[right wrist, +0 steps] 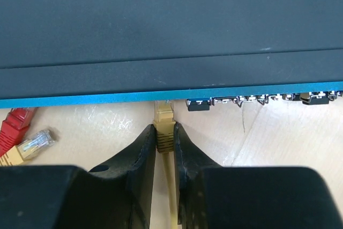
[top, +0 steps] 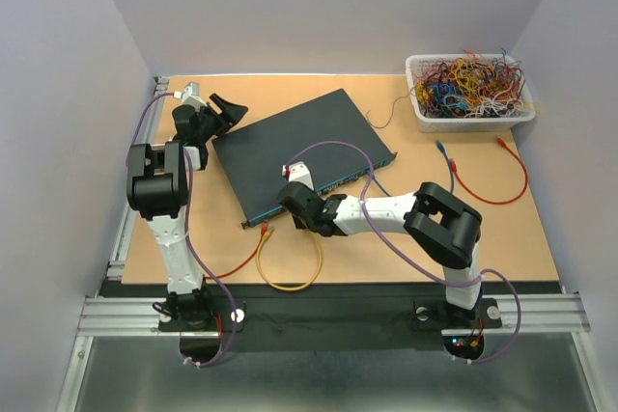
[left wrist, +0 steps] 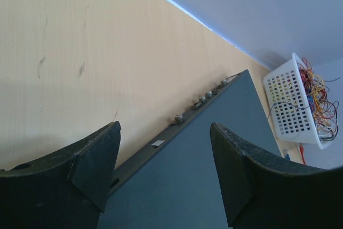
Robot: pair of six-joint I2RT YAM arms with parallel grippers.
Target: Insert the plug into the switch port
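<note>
The plug (right wrist: 163, 125) is yellow, the switch (top: 261, 166) dark teal, the table (top: 521, 238) pale wood, the basket (top: 473, 121) white mesh.

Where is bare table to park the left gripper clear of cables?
Bare wood along the back edge, between the left gripper and the basket, behind the switch. Also the near right corner, past the right red cable. Crowded at the switch's front: yellow cable loop, right gripper on the plug.

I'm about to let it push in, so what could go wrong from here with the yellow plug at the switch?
The yellow plug, pinched in the right gripper, meets the switch face left of the visible ports; it may jam on bare housing. The left gripper hangs open above the switch, so pushing could slide it.
</note>
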